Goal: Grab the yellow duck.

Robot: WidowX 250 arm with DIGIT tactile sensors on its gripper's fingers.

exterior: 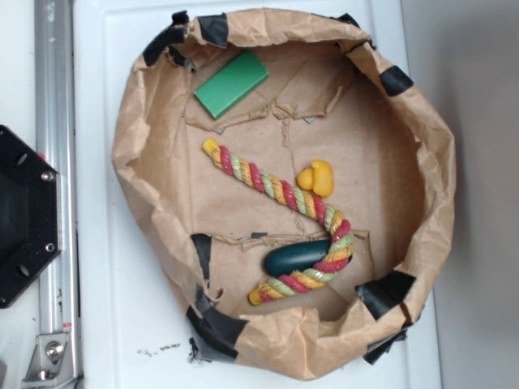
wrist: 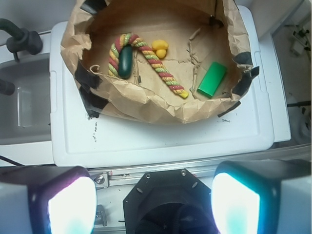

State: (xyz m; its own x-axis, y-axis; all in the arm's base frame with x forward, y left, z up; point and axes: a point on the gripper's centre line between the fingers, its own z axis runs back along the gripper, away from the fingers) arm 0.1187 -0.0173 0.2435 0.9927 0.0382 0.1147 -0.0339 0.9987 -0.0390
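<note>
Lying on the floor of a crumpled brown paper basin point(exterior: 422, 146), small smooth yellow duck point(exterior: 318, 178) touching the multicoloured twisted rope point(exterior: 276, 190), end effector point(wrist: 153, 204) fingers spread wide, well apart from it.

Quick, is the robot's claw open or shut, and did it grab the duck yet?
Gripper: open, holding nothing. The yellow duck lies untouched in the paper basket, beside the rope.

I see a brown paper bowl point(exterior: 422, 138) on a white table point(exterior: 105, 324). Inside lie a green block point(exterior: 231, 83), a striped rope point(exterior: 280, 192) and a dark teal oval point(exterior: 296, 257) touching the rope.
</note>
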